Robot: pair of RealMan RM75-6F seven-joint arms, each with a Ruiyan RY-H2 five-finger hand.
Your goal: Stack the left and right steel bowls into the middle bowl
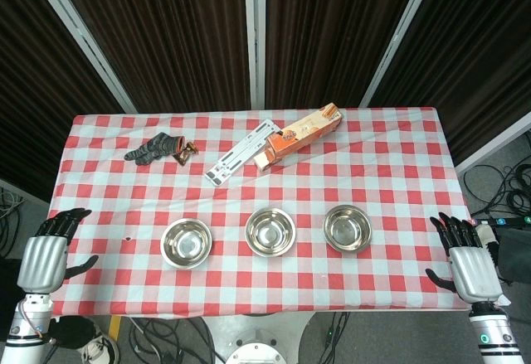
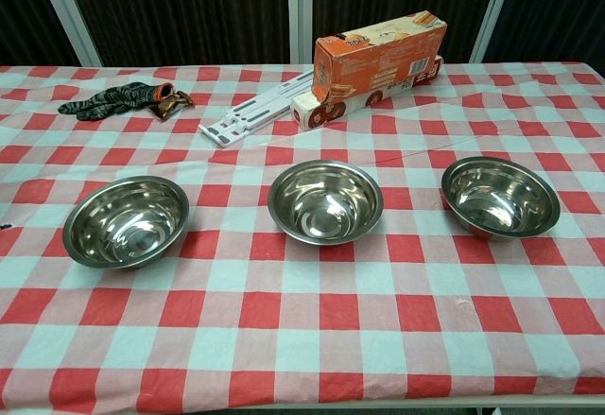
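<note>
Three steel bowls stand in a row on the red-checked tablecloth: the left bowl, the middle bowl and the right bowl. All three are upright, apart from one another, with nothing in them. In the head view my left hand hangs open over the table's left edge, fingers spread. My right hand is open beside the table's right edge. Neither hand touches a bowl, and the chest view shows neither.
At the back of the table lie an orange carton, a white perforated strip and a dark glove with a small brown object. Cables lie on the floor at right.
</note>
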